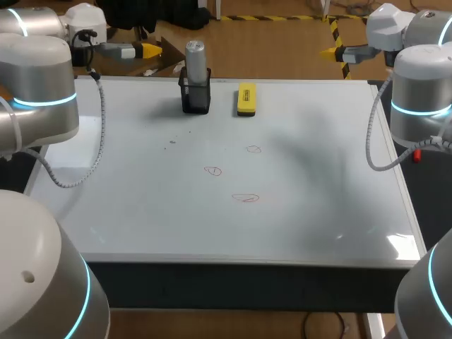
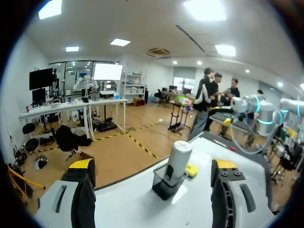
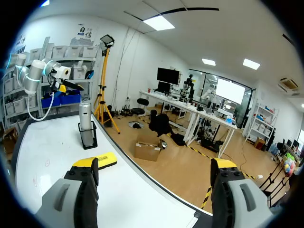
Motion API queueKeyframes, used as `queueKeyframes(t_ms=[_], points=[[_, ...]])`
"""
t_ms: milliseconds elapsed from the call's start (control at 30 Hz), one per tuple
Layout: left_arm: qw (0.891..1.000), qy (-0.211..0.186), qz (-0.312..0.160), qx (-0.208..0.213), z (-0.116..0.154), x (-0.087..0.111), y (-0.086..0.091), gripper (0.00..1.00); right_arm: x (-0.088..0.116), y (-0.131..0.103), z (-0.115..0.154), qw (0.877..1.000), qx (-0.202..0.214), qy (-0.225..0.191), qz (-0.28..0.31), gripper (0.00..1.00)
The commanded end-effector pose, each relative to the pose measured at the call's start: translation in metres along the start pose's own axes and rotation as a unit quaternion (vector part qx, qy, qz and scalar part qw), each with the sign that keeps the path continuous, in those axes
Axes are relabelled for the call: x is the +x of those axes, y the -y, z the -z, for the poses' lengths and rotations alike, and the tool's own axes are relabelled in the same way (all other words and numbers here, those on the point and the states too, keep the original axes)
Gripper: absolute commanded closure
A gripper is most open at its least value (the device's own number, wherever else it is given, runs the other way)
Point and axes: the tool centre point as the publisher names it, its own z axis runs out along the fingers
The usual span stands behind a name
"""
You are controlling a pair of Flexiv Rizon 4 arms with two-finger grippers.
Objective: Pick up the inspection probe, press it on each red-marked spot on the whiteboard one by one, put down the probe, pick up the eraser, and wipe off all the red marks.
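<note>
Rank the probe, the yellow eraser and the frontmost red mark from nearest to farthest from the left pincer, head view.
From the left pincer:
1. Probe, upright in its black holder at the far edge.
2. Yellow eraser, right of the holder.
3. Frontmost red mark, well toward the front.

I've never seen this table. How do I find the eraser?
Look at the big white whiteboard covering the table, along its far edge away from the robot. Two things sit there: a silver-grey cylinder probe standing upright in a black holder, and right of it the eraser. It is the flat yellow rectangular block lying down, not tall or grey.
</note>
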Motion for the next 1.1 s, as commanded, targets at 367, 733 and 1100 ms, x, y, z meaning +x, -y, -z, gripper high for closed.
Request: queueKeyframes(t_ms=[367,733,1100], points=[[0.970,-0.218,-0.072,0.078,-0.021,0.023,-0.006,0.00,0.000,0.000,0.000,1.000,0.001,0.000,0.000,0.00],[0.944,-0.306,-0.075,0.096,-0.051,0.044,-0.016,0.00,0.000,0.000,0.000,1.000,0.001,0.000,0.000,0.00],[0.931,-0.343,-0.064,0.110,-0.087,0.067,-0.025,0.00,0.000,0.000,0.000,1.000,0.001,0.000,0.000,0.00]])
